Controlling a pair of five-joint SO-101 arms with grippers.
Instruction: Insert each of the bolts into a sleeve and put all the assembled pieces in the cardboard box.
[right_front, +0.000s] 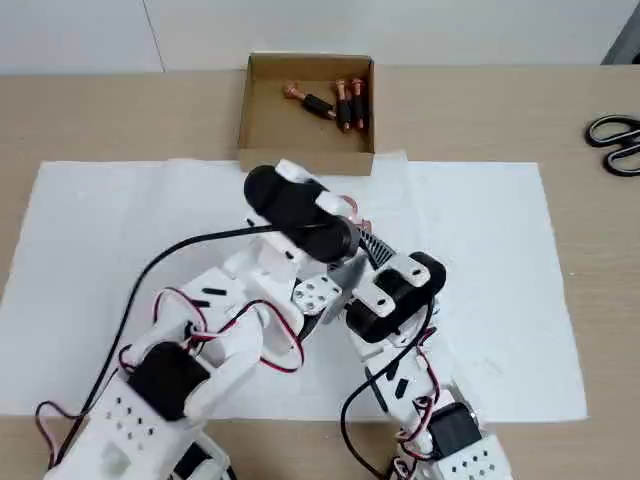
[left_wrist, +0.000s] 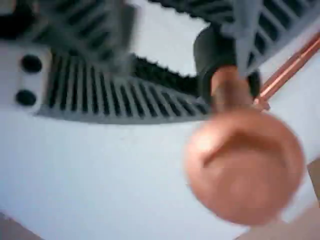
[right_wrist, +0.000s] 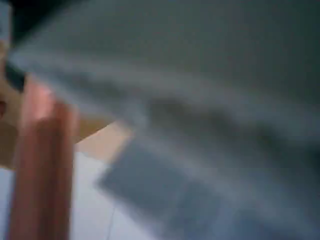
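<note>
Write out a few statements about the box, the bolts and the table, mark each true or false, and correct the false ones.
1. The cardboard box already holds assembled pieces. True.
2. The scissors lie inside the box. False: they lie on the bare table, at its right edge in the high view.
3. A white sheet covers part of the table in front of the box. True.
4. The bolt close to the left wrist camera is silver. False: it is copper-coloured, with a rounded head.
</note>
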